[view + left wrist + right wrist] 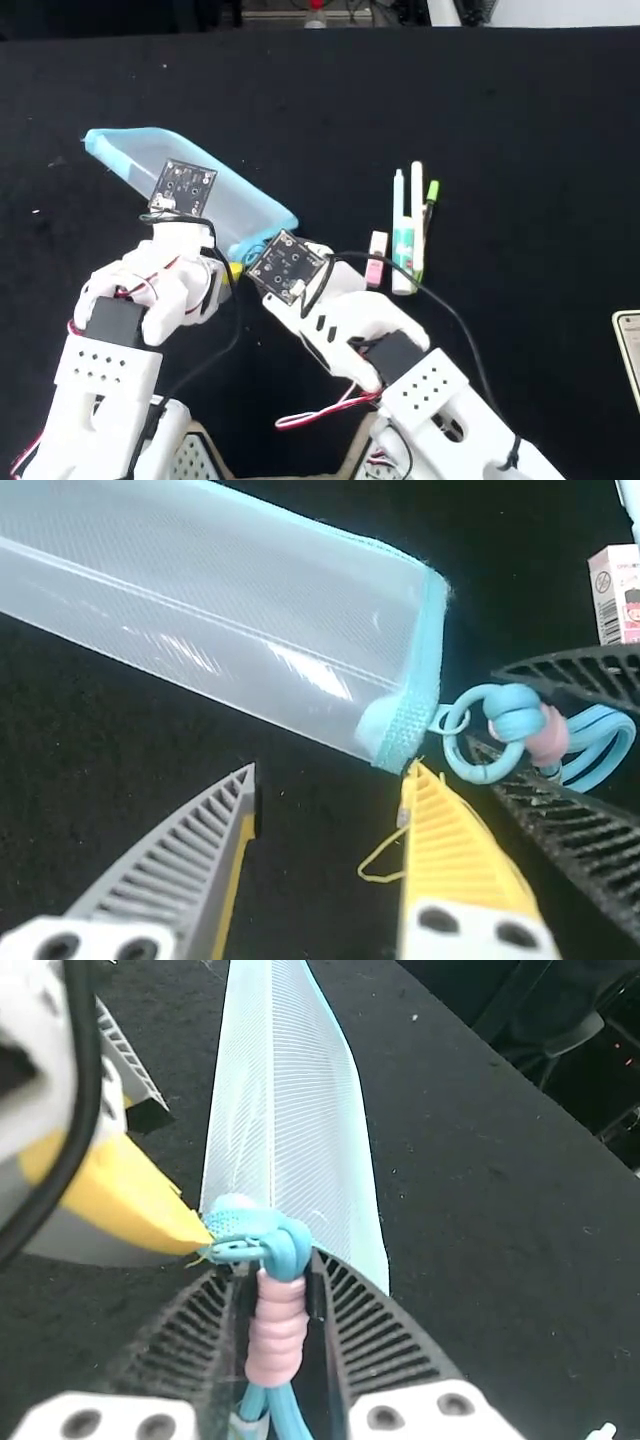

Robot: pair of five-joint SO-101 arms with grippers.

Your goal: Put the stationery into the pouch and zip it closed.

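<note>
Right gripper (270, 1272): black jaws shut on the pull cord (262, 1405), pinching it at its pink bead (275, 1335). The knot of the cord sits just past the fingertips, at the end of the pouch (285, 1110).

Left gripper (332, 770): jaws well apart, holding nothing. The yellow fingertip (418, 775) is right at the pouch's corner, beside the ring (470, 742). I cannot tell if it touches. The grey finger (215, 820) stands off the pouch's long edge.

Pouch (250, 212): pale blue, translucent, ribbed plastic with a woven blue trim. Its near end is held up off the table (500, 120) by the cord, the pouch running diagonally from the far left toward the centre. Its near end lies between the two grippers.

Stationery: three pens (410, 225) lie side by side on the table to the right of the pouch, outside it. A pink and white eraser (377, 258) lies just beside their near ends.
</note>
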